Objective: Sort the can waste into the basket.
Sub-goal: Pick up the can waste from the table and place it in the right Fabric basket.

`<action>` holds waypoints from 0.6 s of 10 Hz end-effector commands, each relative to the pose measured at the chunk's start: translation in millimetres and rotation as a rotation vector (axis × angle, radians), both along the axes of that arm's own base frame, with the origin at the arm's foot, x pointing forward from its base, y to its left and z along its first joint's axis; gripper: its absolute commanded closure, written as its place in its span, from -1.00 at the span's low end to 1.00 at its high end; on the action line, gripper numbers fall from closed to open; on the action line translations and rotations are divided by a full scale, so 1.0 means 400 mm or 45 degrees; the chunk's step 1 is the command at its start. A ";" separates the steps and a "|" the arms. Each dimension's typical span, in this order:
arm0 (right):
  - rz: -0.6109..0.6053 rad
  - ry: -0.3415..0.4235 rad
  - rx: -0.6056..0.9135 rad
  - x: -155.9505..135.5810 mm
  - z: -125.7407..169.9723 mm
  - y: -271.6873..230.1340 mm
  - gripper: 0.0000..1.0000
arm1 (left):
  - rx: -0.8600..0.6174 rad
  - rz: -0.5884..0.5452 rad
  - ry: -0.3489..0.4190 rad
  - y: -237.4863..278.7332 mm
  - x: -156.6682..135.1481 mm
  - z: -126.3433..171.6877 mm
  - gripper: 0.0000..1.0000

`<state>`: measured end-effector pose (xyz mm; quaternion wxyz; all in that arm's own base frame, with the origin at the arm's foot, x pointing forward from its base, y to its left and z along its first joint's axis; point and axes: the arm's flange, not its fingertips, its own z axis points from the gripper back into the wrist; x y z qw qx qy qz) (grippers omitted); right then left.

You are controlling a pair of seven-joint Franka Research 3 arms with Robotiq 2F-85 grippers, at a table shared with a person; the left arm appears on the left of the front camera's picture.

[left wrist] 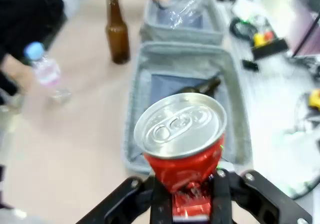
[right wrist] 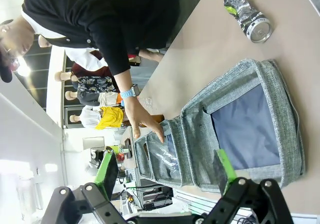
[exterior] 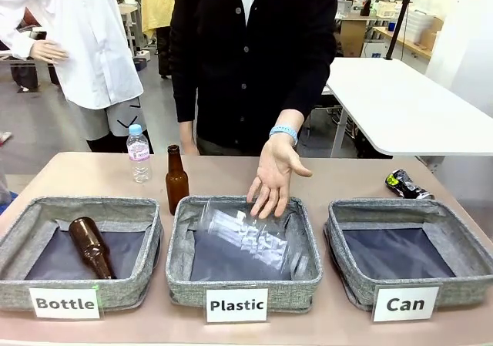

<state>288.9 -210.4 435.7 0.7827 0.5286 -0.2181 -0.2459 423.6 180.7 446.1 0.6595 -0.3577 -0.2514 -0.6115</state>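
The left gripper (left wrist: pixel 191 193) is clamped tight on the crushed red can (left wrist: pixel 182 134), off to the left of the Bottle basket (left wrist: pixel 236 115). Best to carry it past the Plastic basket (left wrist: pixel 180 34) to the Can basket (right wrist: pixel 280 94), which lies ahead of the wide-open, empty right gripper (right wrist: pixel 166 170), and release it low.

The front view faced across the surface (exterior: pixel 231 173) from the robot's side, angled slightly down, close behind the Plastic basket (exterior: pixel 179 253). The left wrist view looked steeply down past the left tool (left wrist: pixel 190 199), very near the red can (left wrist: pixel 182 129) at its tips, with the Bottle basket (left wrist: pixel 239 114) beyond. The right wrist view, rolled sideways, looked past the right tool (right wrist: pixel 166 166) at the Can basket (right wrist: pixel 285 99) just ahead. All three shared the Plastic basket.
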 end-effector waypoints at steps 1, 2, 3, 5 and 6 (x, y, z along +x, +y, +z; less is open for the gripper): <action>0.006 -0.045 0.004 0.005 0.001 -0.004 -1.00 | 0.013 0.005 -0.160 -0.026 -0.076 -0.032 1.00; 0.006 -0.045 0.004 0.005 0.001 -0.004 -1.00 | -0.005 0.073 -0.204 -0.019 -0.065 -0.022 1.00; 0.006 -0.045 0.004 0.005 0.001 -0.004 -1.00 | 0.016 -0.020 -0.065 -0.004 -0.059 -0.018 1.00; 0.006 -0.045 0.004 0.005 0.001 -0.004 -1.00 | 0.016 -0.020 -0.065 -0.004 -0.059 -0.018 1.00; 0.006 -0.045 0.004 0.005 0.001 -0.004 -1.00 | 0.016 -0.020 -0.065 -0.004 -0.059 -0.018 1.00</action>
